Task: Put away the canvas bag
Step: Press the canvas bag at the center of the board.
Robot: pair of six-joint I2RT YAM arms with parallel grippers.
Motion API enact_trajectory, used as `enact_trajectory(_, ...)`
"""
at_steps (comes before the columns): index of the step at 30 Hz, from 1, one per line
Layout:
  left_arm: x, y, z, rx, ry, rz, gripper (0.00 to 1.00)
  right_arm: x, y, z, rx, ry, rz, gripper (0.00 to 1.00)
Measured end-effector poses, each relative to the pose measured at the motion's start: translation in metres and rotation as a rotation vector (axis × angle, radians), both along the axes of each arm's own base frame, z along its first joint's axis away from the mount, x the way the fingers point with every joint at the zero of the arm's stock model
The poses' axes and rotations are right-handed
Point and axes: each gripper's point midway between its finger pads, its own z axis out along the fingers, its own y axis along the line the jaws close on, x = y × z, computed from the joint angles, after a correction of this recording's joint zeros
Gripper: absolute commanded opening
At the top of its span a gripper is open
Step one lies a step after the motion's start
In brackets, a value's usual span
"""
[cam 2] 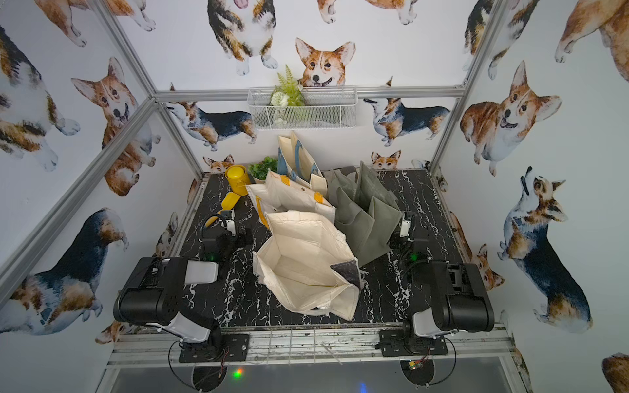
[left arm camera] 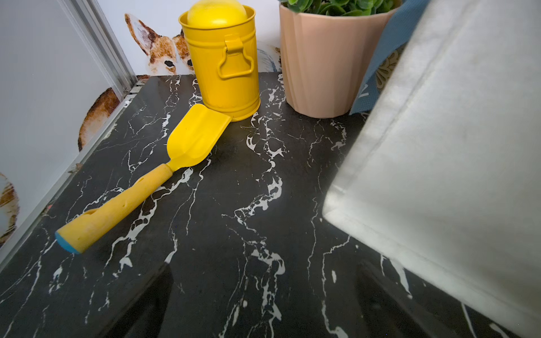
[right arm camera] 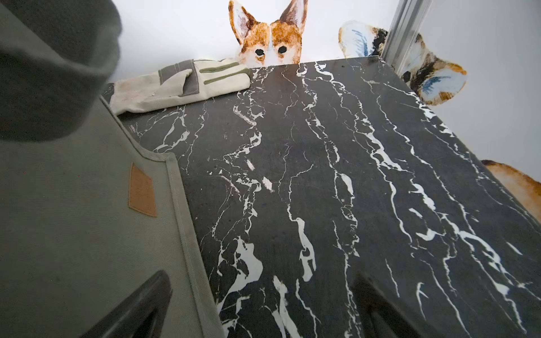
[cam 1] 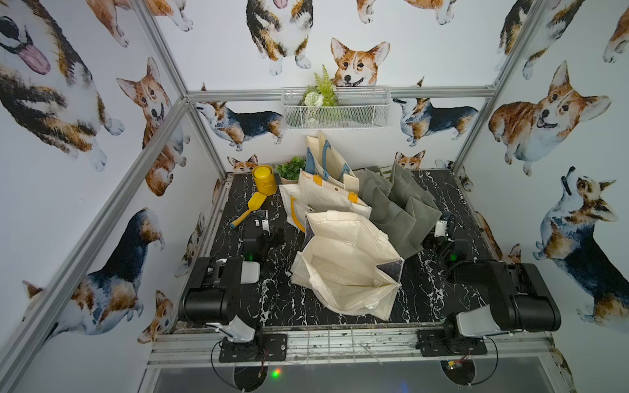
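canvas bag point(cam 1: 343, 262) stands on table point(cam 1: 272, 299), mouth gaping upward, between left gripper point(left arm camera: 263, 307) and right gripper point(right arm camera: 260, 310) — touching neither. both hang low, fingers spread wide, holding nothing. yellow can point(left arm camera: 222, 67) holds a yellow dome point(left arm camera: 216, 11); pot point(left arm camera: 319, 64) a plant point(left arm camera: 336, 5); wire basket point(cam 1: 360, 112) — fern point(cam 1: 323, 85).

tin point(left arm camera: 222, 61): yellow, upright, domed lid, back-left of table
scoop point(left arm camera: 164, 169): yellow w/ blue end cap, lying flat, blade tip at tin's base
pot point(left arm camera: 319, 64): pink, ribbed, green plant in it, just beside tin
basket point(cam 1: 360, 112): white wire, hung on back rail, fern point(cam 1: 325, 88) inside
glove point(right arm camera: 181, 85): cream w/ green trim, flat at table's back edge
table point(left arm camera: 234, 234): black marble look, white veins
walls: corgi prints
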Motion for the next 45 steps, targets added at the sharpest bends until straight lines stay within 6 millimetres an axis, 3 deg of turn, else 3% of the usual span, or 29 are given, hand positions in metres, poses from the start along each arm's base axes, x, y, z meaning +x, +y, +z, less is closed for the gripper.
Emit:
enact_trajectory(39,-0.0021,-0.0005,-0.0014,-0.001,0.005,-0.004,1.00,0.0014,-0.0043,0.0000,0.004,0.003,-0.013,1.00)
enact_trajectory(45,-0.0036,-0.0020,-0.0018,0.000,0.003,-0.014,0.96,-0.0013,-0.0037,0.0008,0.005,0.000,-0.010,1.00)
